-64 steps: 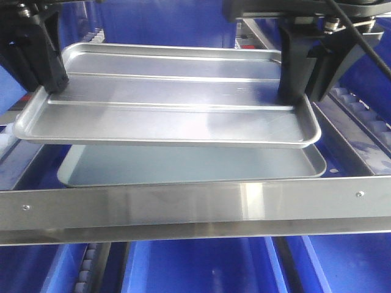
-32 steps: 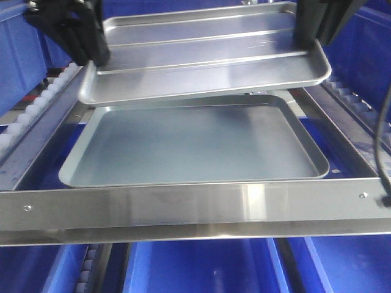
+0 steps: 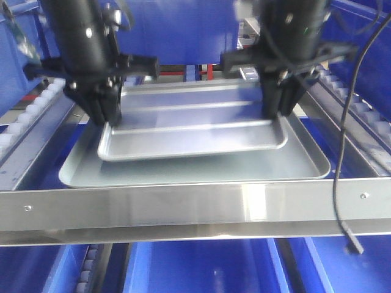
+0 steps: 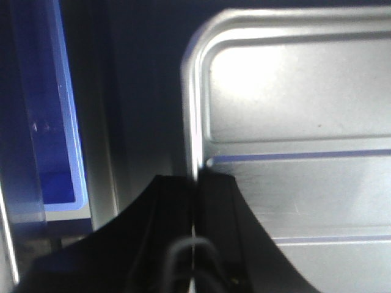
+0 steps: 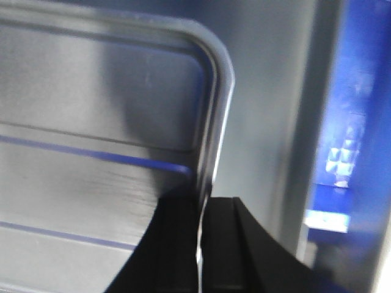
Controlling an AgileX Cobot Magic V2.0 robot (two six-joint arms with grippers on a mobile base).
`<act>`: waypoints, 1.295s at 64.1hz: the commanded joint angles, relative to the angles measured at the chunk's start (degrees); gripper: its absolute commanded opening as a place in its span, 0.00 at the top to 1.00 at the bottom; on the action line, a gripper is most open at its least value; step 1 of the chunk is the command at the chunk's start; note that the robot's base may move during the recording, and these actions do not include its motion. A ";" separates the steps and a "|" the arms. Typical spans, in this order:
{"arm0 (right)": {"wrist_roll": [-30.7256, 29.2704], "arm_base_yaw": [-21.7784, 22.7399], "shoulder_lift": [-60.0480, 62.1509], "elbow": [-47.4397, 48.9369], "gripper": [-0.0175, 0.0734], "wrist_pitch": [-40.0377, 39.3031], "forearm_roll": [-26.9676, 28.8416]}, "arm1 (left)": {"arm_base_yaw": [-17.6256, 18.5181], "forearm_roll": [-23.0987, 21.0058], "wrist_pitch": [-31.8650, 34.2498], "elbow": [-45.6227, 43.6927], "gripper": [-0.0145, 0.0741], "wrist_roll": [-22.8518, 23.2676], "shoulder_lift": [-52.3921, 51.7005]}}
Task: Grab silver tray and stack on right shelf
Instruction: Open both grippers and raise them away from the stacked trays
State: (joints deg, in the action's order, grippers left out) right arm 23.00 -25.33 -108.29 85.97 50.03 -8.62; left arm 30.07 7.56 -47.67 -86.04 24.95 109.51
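Left claw point(image 3: 107, 119): clamped on the left rim of the silver tray point(image 3: 195, 131).
Right claw point(image 3: 276, 111): clamped on its right rim.
Tray: between the claws, low over grey tray point(image 3: 183, 174) on shelf point(image 3: 183, 204).
Progress: nearly stacked; release likely remains.

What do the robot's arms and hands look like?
The left arm and right arm are black and chunky. The left tool and right tool each end in flat black fingers. A thin black cable hangs beside the right arm.
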 commanded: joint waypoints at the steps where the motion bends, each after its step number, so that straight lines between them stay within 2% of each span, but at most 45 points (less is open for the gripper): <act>1: -1.40 0.15 1.64 2.53 0.74 -5.79 -0.56 | -0.28 0.09 2.96 -2.05 0.94 -2.53 -1.51; 11: -1.40 0.15 0.80 2.53 0.73 -5.97 -0.56 | -0.87 -0.03 3.36 -2.16 0.94 -3.08 -0.85; 16: -1.40 0.15 0.96 2.53 0.68 -6.05 -0.56 | -0.87 -0.53 4.00 -2.16 0.91 -5.23 -0.85; 19: -1.40 0.15 1.07 2.55 0.60 -6.05 -0.56 | -0.87 -0.64 4.06 -2.37 0.85 -5.51 -0.85; 32: -1.40 0.15 1.07 2.55 0.31 -4.76 -0.56 | -0.87 -0.96 3.92 -3.89 0.41 -5.51 -0.85; 36: -1.40 0.15 1.07 2.55 0.24 -4.45 -0.56 | -0.87 -0.96 3.28 -4.67 0.34 -5.51 -0.85; 40: -1.40 0.15 1.13 2.55 0.20 -4.14 -0.56 | -0.87 -0.84 1.94 -5.70 0.32 -5.51 -0.85; 49: -1.40 0.15 2.61 2.60 0.21 -3.24 -0.56 | -0.87 -0.33 -1.03 -8.32 0.34 -5.60 -1.56; 54: -1.40 0.15 4.71 2.60 0.25 -2.77 -0.56 | -0.87 -0.29 -2.58 -8.74 0.36 -5.63 -2.82; 63: -1.40 0.15 10.08 2.60 0.44 -1.55 -0.56 | -0.66 -0.16 -4.43 -8.18 0.47 -6.75 -7.46; 70: -2.28 0.15 14.48 1.90 0.61 -0.97 -0.75 | 0.36 0.51 -2.89 -4.11 0.61 -9.69 -13.09; 74: -2.43 0.15 17.18 0.41 0.68 -1.20 -1.62 | 0.75 0.95 -0.76 -0.19 0.70 -9.70 -16.76; 77: -2.43 0.15 19.71 -1.83 0.74 -1.81 -2.79 | 0.85 1.17 2.54 5.99 0.80 -9.70 -21.32; 83: -2.43 0.15 24.41 -7.50 0.75 -3.66 -3.69 | 0.85 1.17 8.94 15.49 0.96 -9.70 -28.42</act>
State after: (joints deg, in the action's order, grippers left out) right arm 20.96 -25.35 -89.53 80.43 50.24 -10.23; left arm 30.73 7.89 -45.94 -75.44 15.57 88.62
